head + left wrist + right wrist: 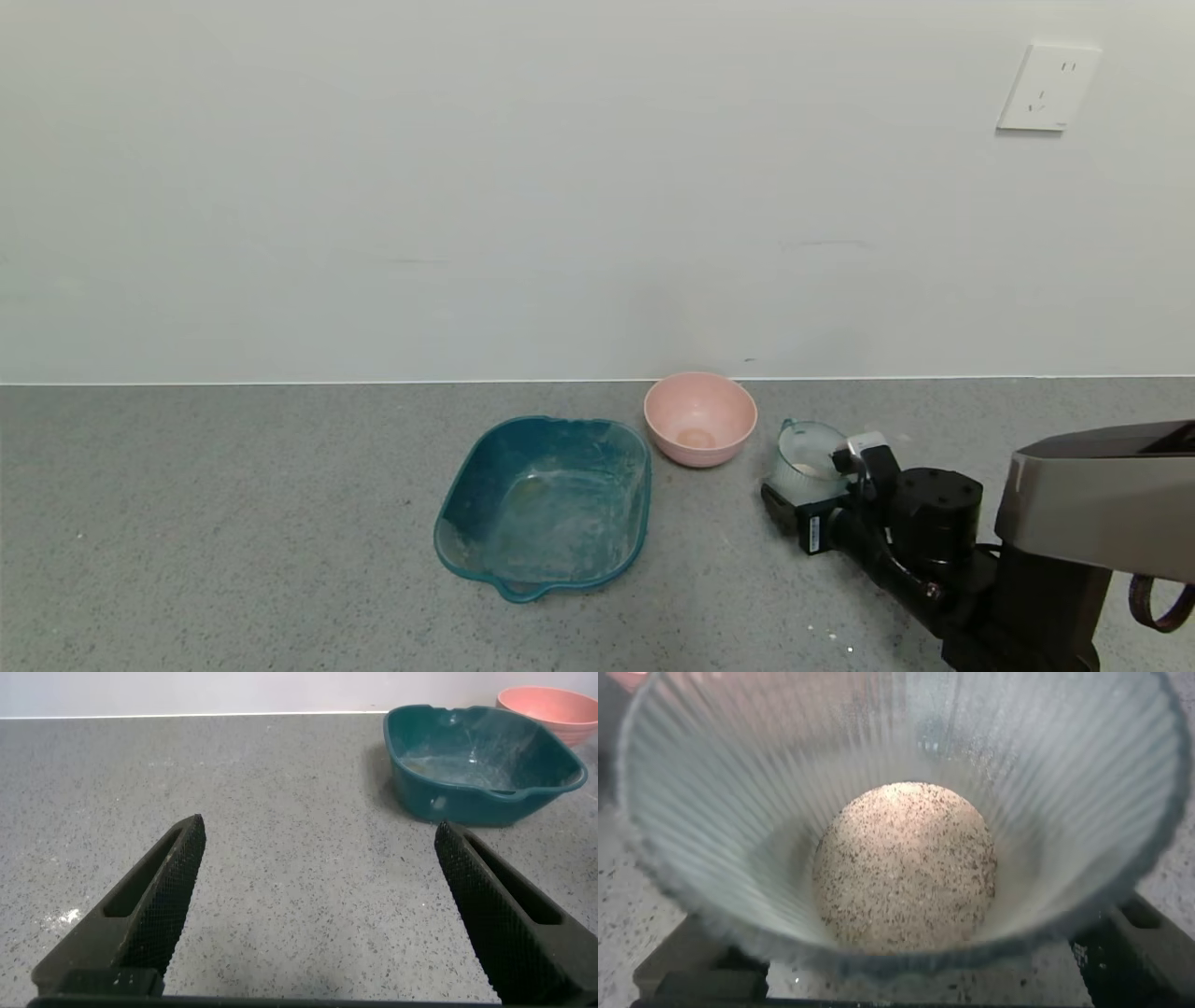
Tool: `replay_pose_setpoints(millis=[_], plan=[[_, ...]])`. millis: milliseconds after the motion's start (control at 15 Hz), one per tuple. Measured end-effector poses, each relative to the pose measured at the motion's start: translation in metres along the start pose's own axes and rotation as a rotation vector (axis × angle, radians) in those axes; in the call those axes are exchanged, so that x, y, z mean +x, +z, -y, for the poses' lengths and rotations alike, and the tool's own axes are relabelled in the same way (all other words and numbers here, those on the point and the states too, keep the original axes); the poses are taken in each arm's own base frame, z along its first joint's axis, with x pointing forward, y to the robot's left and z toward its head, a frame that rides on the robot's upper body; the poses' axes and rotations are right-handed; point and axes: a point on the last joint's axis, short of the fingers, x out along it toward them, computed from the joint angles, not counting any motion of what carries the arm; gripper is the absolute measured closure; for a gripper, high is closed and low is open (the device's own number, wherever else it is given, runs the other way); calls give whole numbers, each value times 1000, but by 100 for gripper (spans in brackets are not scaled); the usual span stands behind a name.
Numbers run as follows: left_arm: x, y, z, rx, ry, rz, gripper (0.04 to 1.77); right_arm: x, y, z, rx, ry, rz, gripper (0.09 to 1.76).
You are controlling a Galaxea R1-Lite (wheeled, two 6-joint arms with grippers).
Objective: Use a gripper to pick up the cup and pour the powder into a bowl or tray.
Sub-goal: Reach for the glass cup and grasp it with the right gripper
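Right black gripper (pixel 810 493) straddles the ribbed pale blue-green translucent cup (pixel 807 459), fingers at its sides; firm grip unconfirmed.
Left to right: teal squarish plastic tray (pixel 485 467), round pink bowl (pixel 700 418), cup upright on the counter; tray lies to the cup's left. Left gripper (pixel 318 905) spread, idle.

The ribbed cup (pixel 906 821) fills the view, standing on the speckled counter (pixel 621 924). Dark gripper fingers (pixel 682 952) flank its base.

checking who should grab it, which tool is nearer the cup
Right. The right tool is at the cup, a finger on each side of it. The left tool is not in the head view; its wrist camera shows the tray and the pink bowl ahead to the right.
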Motion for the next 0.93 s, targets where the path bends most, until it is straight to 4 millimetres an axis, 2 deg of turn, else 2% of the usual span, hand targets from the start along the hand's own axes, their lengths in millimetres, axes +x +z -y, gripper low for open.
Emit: replay_pose_setpoints(millis=[667, 733, 800, 867, 933], plan=[[0, 0, 0, 0, 0, 0, 5, 12, 3, 0, -14, -3, 32, 9], [0, 0, 0, 0, 0, 0, 5, 12, 3, 0, -15, -2, 33, 14], [0, 0, 0, 0, 0, 0, 5, 12, 3, 0, -15, -1, 32, 33], [0, 0, 0, 0, 0, 0, 5, 12, 3, -1, -15, 1, 32, 45], [0, 0, 0, 0, 0, 0, 5, 12, 3, -1, -15, 1, 32, 48]])
